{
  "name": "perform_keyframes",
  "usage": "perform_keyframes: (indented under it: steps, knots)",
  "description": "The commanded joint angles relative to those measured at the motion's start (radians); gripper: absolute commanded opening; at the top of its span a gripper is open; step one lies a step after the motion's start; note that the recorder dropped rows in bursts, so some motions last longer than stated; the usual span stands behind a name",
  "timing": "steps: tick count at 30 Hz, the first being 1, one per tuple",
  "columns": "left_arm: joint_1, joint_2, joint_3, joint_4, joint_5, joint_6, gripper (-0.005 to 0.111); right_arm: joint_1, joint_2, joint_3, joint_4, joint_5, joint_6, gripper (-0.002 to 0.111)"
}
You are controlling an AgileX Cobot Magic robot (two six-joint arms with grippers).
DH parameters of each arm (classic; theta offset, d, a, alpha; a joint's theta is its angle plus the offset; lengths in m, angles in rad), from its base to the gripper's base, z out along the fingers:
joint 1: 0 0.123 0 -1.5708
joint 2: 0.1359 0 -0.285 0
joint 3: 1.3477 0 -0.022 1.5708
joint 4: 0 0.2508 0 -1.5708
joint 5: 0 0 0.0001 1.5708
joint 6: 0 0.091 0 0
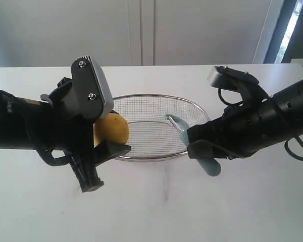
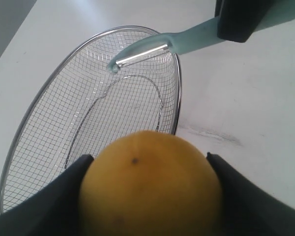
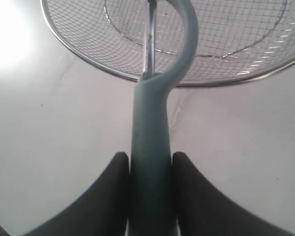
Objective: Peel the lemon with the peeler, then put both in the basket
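The yellow lemon (image 1: 112, 129) (image 2: 150, 189) is clamped between the black fingers of my left gripper (image 1: 107, 135) (image 2: 150, 169), held above the near left rim of the wire-mesh basket (image 1: 192, 108) (image 2: 49, 118) (image 3: 88, 59). My right gripper (image 1: 194, 146) (image 3: 150, 164) is shut on the teal handle of the peeler (image 1: 184, 136) (image 3: 151, 147) (image 2: 187, 43). The peeler's metal blade head reaches over the basket's right rim, pointing toward the lemon with a gap between them.
The basket stands in the middle of a white table (image 1: 156, 212). A pale wall runs along the table's far edge, with a dark window frame (image 1: 280, 30) at the back right. Both black arms hover over the table's near half.
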Motion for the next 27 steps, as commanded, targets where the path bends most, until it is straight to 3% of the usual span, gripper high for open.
perform_keyframes:
  steps: [1,16,27]
  knots:
    - [-0.006,-0.007,0.003,-0.016,0.007,-0.001,0.000,-0.011,0.007,0.002,0.090,0.042,-0.076,0.000]
    - [-0.006,-0.007,0.003,-0.016,0.007,-0.001,0.000,-0.011,0.146,0.002,0.448,0.212,-0.334,0.000]
    - [-0.006,-0.007,0.003,-0.016,0.007,-0.001,0.000,-0.011,0.169,0.002,0.521,0.317,-0.368,0.000]
